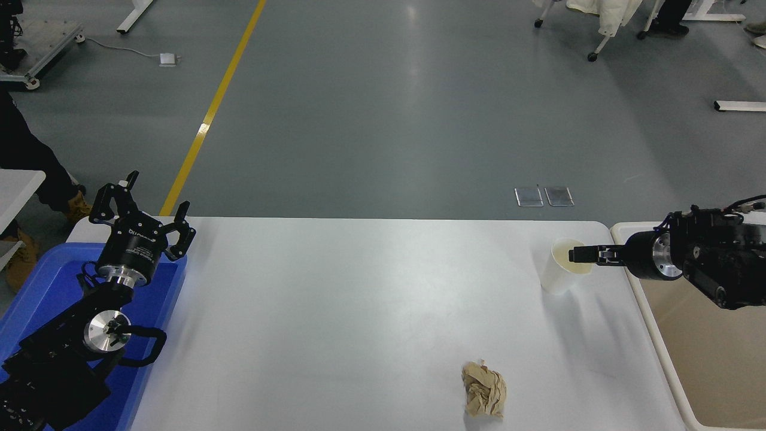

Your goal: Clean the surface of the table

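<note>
The white table surface (359, 299) fills the middle of the view. A white paper cup (553, 280) stands upright near its far right corner. A crumpled brown paper ball (485, 390) lies near the front edge, right of centre. My right gripper (574, 255) reaches in from the right at the level of the cup's rim, its tip over the cup's mouth. It is seen edge-on, so its state does not show. My left gripper (141, 205) is open and empty, parked at the lower left above the blue tray.
A blue plastic tray (42, 281) sits at the table's left end under my left arm. A beige rectangular bin (718, 359) stands against the table's right end, under my right arm. A person's legs (24, 149) show at the far left.
</note>
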You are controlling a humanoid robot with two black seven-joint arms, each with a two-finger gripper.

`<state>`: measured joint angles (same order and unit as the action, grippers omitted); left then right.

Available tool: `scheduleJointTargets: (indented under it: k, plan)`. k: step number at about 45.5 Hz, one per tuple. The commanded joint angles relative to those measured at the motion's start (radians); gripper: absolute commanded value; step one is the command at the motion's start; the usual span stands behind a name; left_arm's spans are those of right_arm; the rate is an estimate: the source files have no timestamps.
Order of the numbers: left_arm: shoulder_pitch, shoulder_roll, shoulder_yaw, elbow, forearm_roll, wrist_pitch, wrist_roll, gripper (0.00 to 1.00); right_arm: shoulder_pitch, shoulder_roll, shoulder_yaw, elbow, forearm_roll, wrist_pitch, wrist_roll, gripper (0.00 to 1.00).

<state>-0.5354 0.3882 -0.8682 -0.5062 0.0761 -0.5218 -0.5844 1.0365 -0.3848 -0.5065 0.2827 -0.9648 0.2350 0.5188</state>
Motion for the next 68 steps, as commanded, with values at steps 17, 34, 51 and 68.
scheduleJointTargets:
  k: [17, 34, 51, 68]
  plan:
    - [0.0, 0.0, 0.0, 0.0, -0.001, -0.001, 0.0, 1.0, -0.044, 0.018, 0.0, -0.043, 0.001, -0.025, 0.001, 0.36]
    - [0.0, 0.0, 0.0, 0.0, -0.001, 0.0, 0.0, 1.0, -0.044, 0.017, 0.002, -0.043, 0.001, -0.028, 0.05, 0.0]
    - [0.0, 0.0, 0.0, 0.0, -0.001, 0.0, 0.0, 1.0, 0.011, 0.004, 0.019, -0.027, 0.043, -0.023, 0.072, 0.0]
    - [0.0, 0.0, 0.0, 0.0, -0.001, 0.0, 0.0, 1.0, 0.263, -0.247, 0.034, 0.245, 0.178, -0.008, 0.098, 0.0]
